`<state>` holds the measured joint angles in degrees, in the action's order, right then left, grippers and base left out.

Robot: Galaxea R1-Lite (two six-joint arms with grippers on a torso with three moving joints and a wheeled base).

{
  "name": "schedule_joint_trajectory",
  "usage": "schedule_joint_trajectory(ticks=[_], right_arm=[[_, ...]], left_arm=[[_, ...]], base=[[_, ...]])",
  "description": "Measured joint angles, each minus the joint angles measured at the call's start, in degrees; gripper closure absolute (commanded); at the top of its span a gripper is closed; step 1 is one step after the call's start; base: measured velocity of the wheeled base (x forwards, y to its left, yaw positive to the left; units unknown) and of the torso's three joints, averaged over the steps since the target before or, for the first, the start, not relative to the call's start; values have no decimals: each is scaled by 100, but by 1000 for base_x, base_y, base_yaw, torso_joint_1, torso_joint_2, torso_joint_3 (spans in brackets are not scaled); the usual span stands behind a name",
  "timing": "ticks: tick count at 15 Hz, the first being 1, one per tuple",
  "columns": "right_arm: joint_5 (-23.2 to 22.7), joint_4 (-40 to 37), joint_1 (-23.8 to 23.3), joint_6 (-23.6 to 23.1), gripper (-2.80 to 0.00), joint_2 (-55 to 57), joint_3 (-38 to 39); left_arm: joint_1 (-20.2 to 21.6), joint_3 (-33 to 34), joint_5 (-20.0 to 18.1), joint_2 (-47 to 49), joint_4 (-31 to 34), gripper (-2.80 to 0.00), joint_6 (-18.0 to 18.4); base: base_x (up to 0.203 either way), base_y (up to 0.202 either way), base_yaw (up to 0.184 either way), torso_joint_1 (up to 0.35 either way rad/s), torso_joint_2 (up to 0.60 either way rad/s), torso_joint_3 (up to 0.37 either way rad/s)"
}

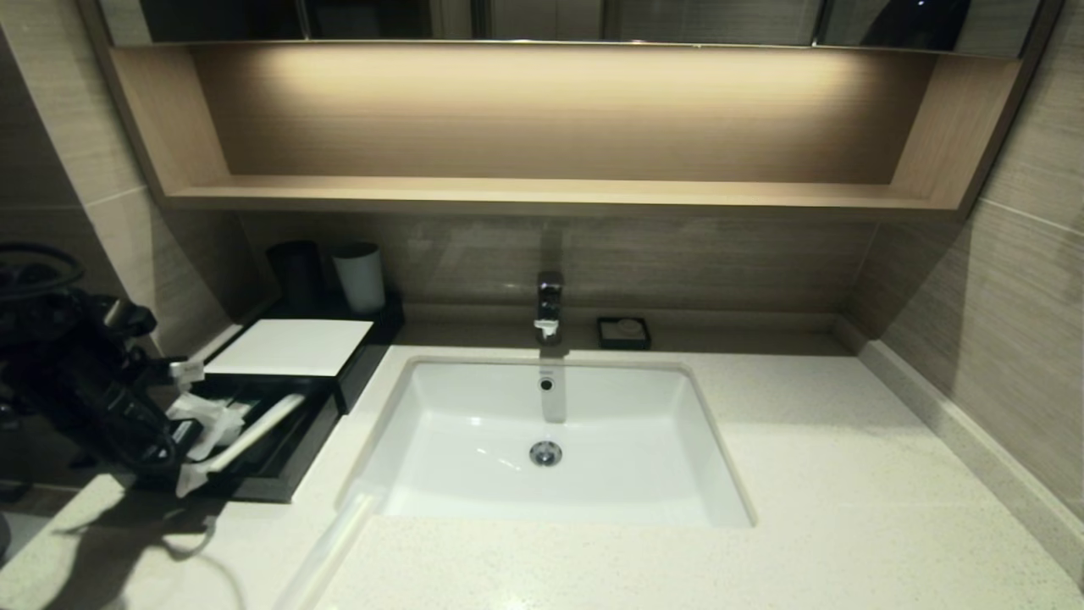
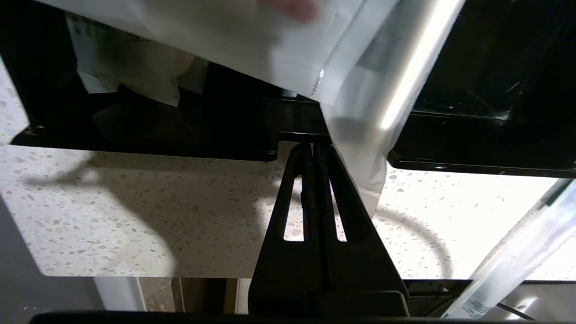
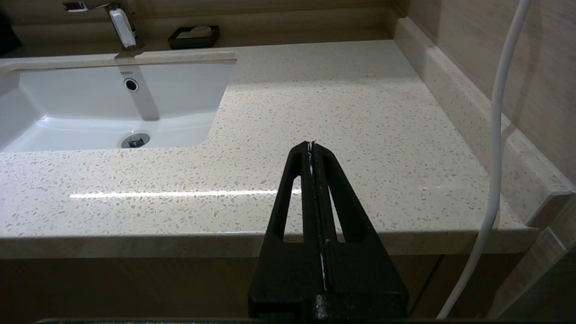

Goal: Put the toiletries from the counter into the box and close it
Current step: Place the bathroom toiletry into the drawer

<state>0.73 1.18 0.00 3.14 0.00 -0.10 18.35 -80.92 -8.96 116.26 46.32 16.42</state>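
Note:
The black box [image 1: 279, 474] stands open on the counter left of the sink, with a flat white panel [image 1: 288, 347] over its far half. Plastic-wrapped toiletry packets [image 1: 212, 419] lie inside. A long white packet [image 1: 254, 432] sticks out over the front edge and also shows in the left wrist view [image 2: 396, 90]. My left gripper [image 2: 312, 146] is shut, its tips at a notch in the box's front wall [image 2: 135, 135], beside the hanging packet; whether it pinches anything is hidden. In the head view it [image 1: 165, 453] sits at the box's near corner. My right gripper [image 3: 311, 144] is shut and empty.
A white sink [image 1: 720, 474] with faucet [image 1: 549, 305] fills the middle. A black soap dish [image 1: 623, 332] stands behind it. A black cup [image 1: 295, 271] and a white cup [image 1: 360, 275] stand behind the box. A white cable [image 3: 495, 135] hangs near the right wall.

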Motion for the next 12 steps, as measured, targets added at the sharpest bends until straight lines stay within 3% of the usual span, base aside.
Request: schedule_joint_trajectory(ticks=[4, 8, 12], right_arm=[[-5, 0, 0, 1, 0, 0, 0], [-2, 0, 0, 1, 0, 0, 0], [-5, 0, 0, 2, 0, 0, 0]], left_arm=[[-95, -28, -394, -74, -17, 0, -2], [-140, 127, -424, -135, -514, 0, 2], [-108, 253, -366, -426, -408, 0, 24]], base=[[0, 0, 0, 0, 0, 0], [0, 0, 0, 0, 0, 0], [0, 0, 0, 0, 0, 0]])
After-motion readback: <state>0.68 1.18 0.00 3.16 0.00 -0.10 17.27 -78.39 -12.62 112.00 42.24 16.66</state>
